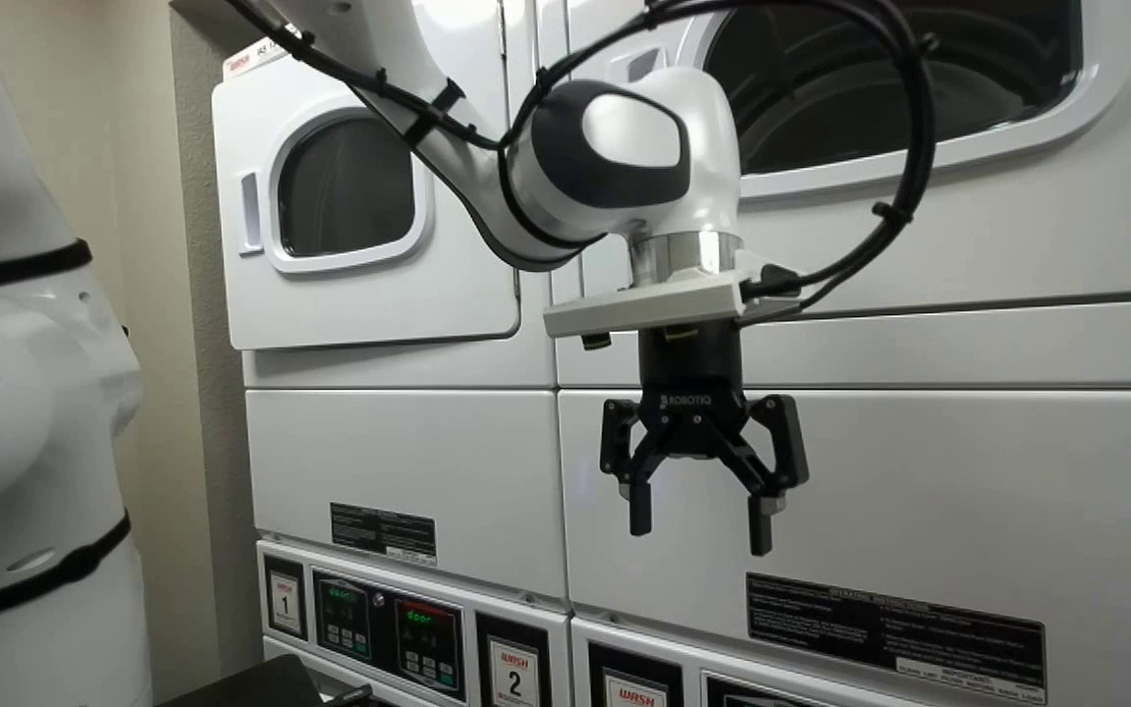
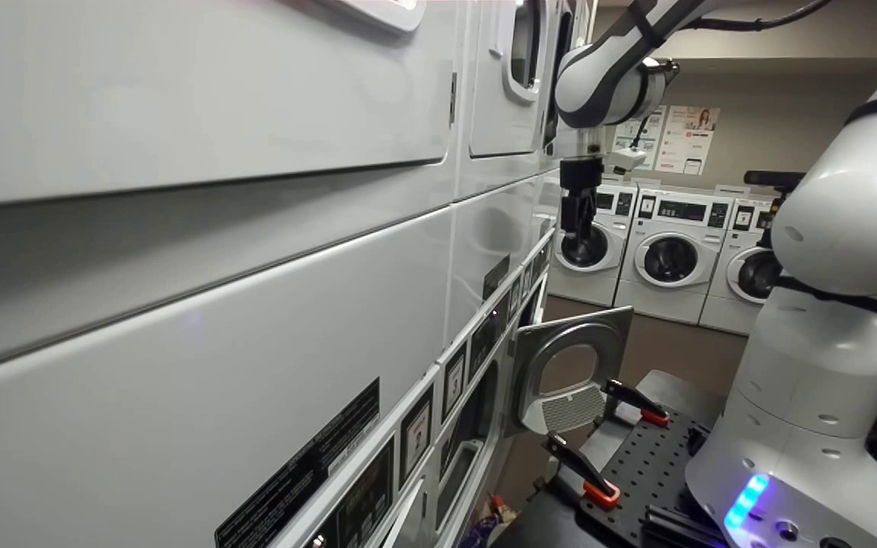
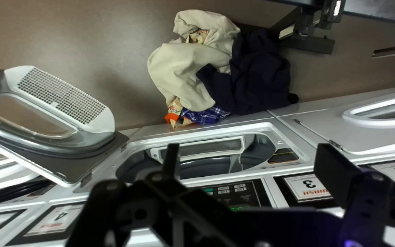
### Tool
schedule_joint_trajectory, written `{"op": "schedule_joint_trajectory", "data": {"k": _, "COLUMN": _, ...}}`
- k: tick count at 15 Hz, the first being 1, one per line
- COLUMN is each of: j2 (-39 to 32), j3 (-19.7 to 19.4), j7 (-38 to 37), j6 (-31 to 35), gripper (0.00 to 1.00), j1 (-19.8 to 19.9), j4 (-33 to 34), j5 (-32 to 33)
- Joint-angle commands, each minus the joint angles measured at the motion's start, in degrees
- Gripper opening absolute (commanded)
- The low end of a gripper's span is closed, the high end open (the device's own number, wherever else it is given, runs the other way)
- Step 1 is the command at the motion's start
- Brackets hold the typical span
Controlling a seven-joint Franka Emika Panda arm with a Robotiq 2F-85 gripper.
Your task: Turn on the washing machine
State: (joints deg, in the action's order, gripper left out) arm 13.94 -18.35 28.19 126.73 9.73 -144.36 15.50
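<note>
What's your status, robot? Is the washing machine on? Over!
End effector open, empty. Washing machine: display lit green, can't tell if running. Lower door open, jutting out, maybe in the way. Laundry pile on floor.

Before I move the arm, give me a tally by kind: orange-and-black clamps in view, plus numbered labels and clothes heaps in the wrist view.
Orange-and-black clamps: 2
Numbered labels: 4
Clothes heap: 1
Total: 7
</note>
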Motion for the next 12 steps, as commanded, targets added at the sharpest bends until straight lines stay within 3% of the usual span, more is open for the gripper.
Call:
{"op": "schedule_joint_trajectory", "data": {"k": 1, "j2": -7.7, "j3": -0.3, "j7": 6.1, "j6": 7.1, "gripper": 1.00, "j1": 0.2, "j4": 0.0, "j5": -1.3}}
{"op": "schedule_joint_trajectory", "data": {"k": 5, "j2": -18.6, "j3": 0.1, "j7": 15.7, "j6": 17.0, "gripper": 1.00, "j1": 1.8, "j4": 0.9, "j5": -6.4}}
{"op": "schedule_joint_trajectory", "data": {"k": 10, "j2": -30.3, "j3": 4.9, "j7": 26.0, "j6": 23.1, "gripper": 1.00, "j1": 7.0, "j4": 3.2, "j5": -16.7}}
{"op": "schedule_joint_trajectory", "data": {"k": 12, "j2": -34.1, "j3": 6.4, "j7": 26.6, "j6": 25.3, "gripper": 1.00, "j1": 8.8, "j4": 4.5, "j5": -16.5}}
